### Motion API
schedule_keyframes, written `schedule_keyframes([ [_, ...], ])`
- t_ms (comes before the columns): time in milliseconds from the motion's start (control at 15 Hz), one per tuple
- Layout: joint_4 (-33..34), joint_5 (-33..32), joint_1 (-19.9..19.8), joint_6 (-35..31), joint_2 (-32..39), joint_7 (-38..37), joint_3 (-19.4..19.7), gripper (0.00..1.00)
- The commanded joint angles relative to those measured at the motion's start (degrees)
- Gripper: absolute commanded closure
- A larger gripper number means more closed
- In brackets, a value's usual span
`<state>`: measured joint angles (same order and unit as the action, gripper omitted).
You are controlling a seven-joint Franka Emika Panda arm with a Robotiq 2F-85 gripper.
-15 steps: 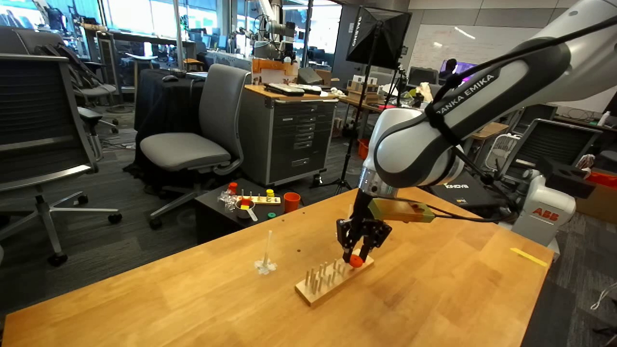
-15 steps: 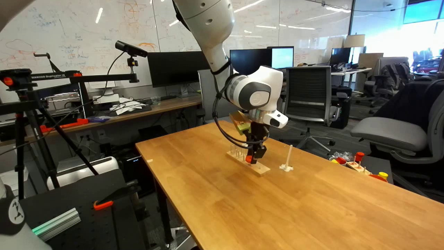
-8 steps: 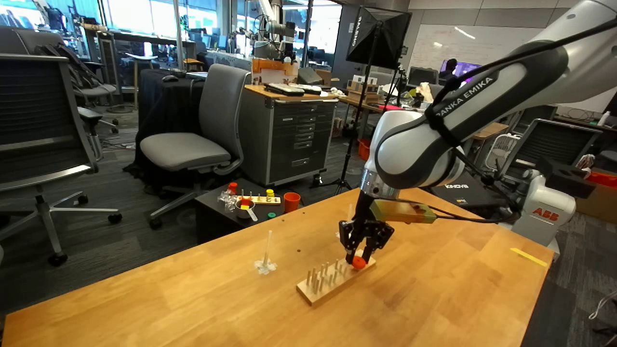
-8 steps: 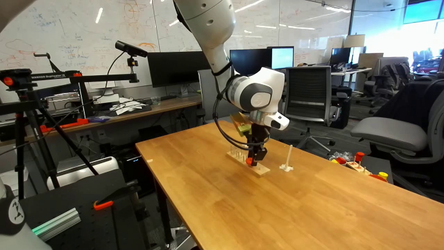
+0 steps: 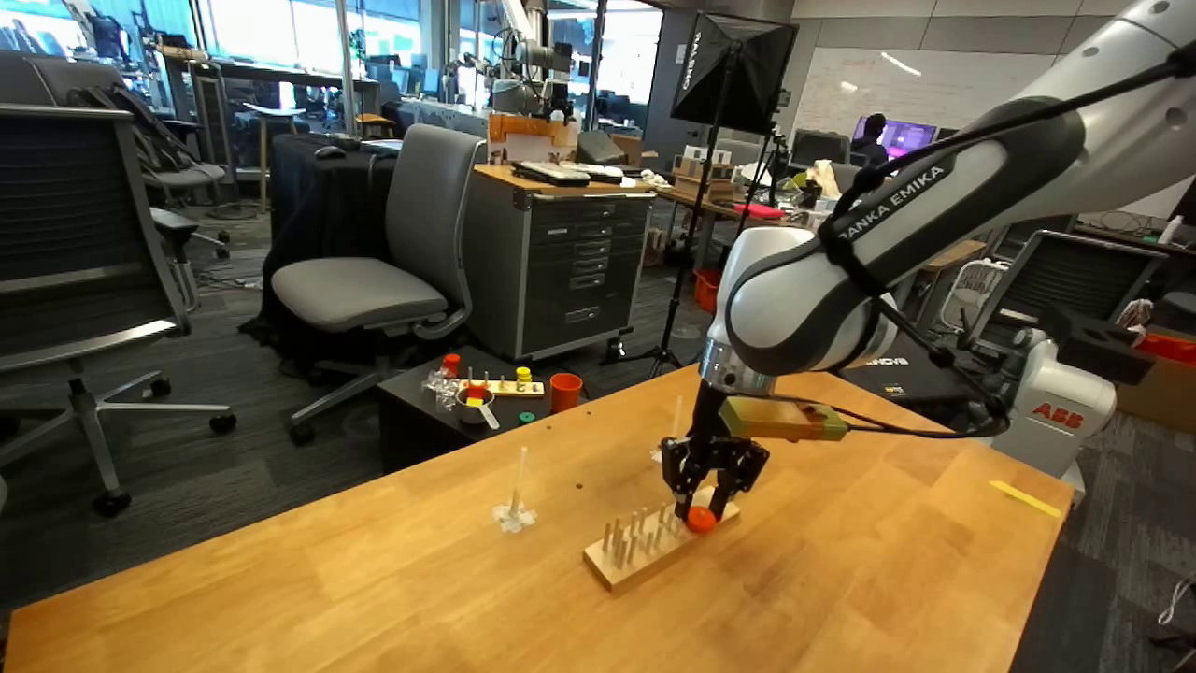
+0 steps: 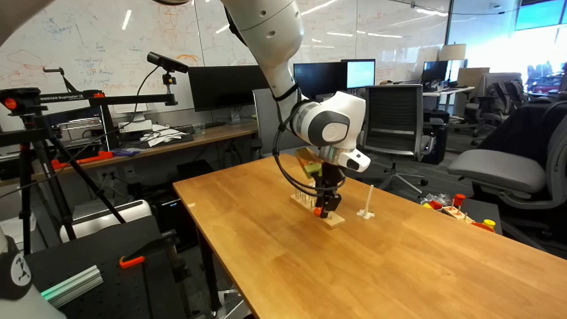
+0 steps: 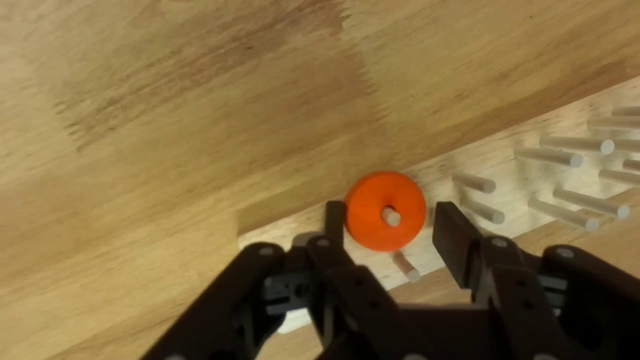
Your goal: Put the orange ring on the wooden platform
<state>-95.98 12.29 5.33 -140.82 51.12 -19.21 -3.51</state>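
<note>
In the wrist view, the gripper [image 7: 389,212] has its fingers [image 7: 452,242] parted a little wider than the orange ring [image 7: 367,207] that sits between them. A narrow gap shows between the ring and the finger on the right; whether the finger on the left touches its edge, I cannot tell. The ring is around a peg [image 7: 392,218] of the wooden platform [image 7: 520,195], the peg's tip showing through the hole. How far down it sits is unclear. A second peg stands just beside it on the near side, and more pegs are grouped to the right.

In an exterior view, the arm [image 5: 972,201] extends from the right, the fingers pointing down at the far right end of the platform, the ring between them. To the left, well apart, a thin pale stick [image 5: 519,481] stands upright on the table [image 5: 794,579]. Beyond the far edge are an orange cup [image 5: 565,393] and another pegged board [image 5: 507,388].

In an exterior view, a finger partly hides the ring at the platform's near end. Monitors [image 6: 228,88] and a whiteboard [image 6: 102,44] stand at the far side.
</note>
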Motion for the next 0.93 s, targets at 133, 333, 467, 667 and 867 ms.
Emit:
schedule_keyframes([
  [133, 0.2, 0.9, 0.0, 2.6, -1.8, 0.1, 0.0, 0.02],
  [333, -2.4, 1.3, -1.0, 2.6, -6.9, 1.3, -0.5, 0.0],
  [467, -3.9, 0.3, -0.6, 3.3, -11.2, 1.1, 0.3, 0.0],
  [667, -6.0, -3.5, 1.5, 6.3, -17.5, -0.2, 2.7, 0.0],
  [867, -7.7, -7.4, 2.4, 10.1, -23.2, -0.4, 3.5, 0.0],
])
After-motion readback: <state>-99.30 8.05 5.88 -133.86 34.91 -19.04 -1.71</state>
